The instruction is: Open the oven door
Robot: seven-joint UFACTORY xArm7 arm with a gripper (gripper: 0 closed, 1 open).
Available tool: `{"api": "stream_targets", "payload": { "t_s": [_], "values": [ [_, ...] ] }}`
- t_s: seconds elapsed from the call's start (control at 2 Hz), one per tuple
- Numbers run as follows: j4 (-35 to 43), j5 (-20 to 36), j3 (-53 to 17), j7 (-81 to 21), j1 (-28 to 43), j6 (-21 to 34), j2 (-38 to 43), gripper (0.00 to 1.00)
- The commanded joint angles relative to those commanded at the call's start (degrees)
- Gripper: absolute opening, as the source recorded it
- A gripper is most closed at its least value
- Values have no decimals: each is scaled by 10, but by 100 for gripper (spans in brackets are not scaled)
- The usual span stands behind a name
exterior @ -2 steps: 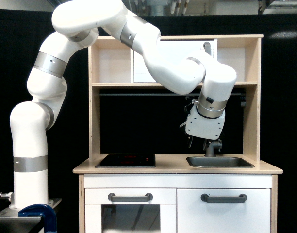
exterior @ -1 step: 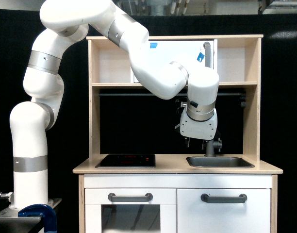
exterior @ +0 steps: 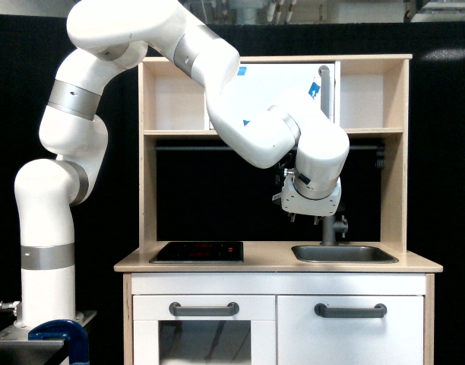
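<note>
A white robot arm rises from a base at the lower left of the frame, arches over the top of a wooden play kitchen, and bends down into the dark opening at centre right. Its gripper hangs there above the sink, just in front of the grey faucet. The fingertips show against the black backdrop below the white wrist housing, spread apart; nothing is visibly pinched.

The cabinet door, a wide white flat panel, sits in the upper shelf compartment at the top centre of the frame. The arm's forearm covers much of its left and lower part. Its vertical grey bar handle shows at the panel's right edge, and three small blue tape pieces are visible, one near the upper left, one at the lower left and one beside the handle. The panel appears flush with its compartment.

On the counter, a black hob lies left of the sink. Below, two white doors with horizontal grey handles are cut off by the bottom edge. A blue clamp at the lower left corner is partly cropped.
</note>
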Motion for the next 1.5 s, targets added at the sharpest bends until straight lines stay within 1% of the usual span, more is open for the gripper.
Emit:
{"api": "stream_targets", "payload": {
  "t_s": [0.5, 1.0, 1.5],
  "values": [
    [-10, 54, 15, -49, -46, 56, 17, 100],
    [-12, 80, 28, -66, -77, 91, 19, 100],
    [8, 77, 35, -65, -83, 109, 33, 100]
  ]
}}
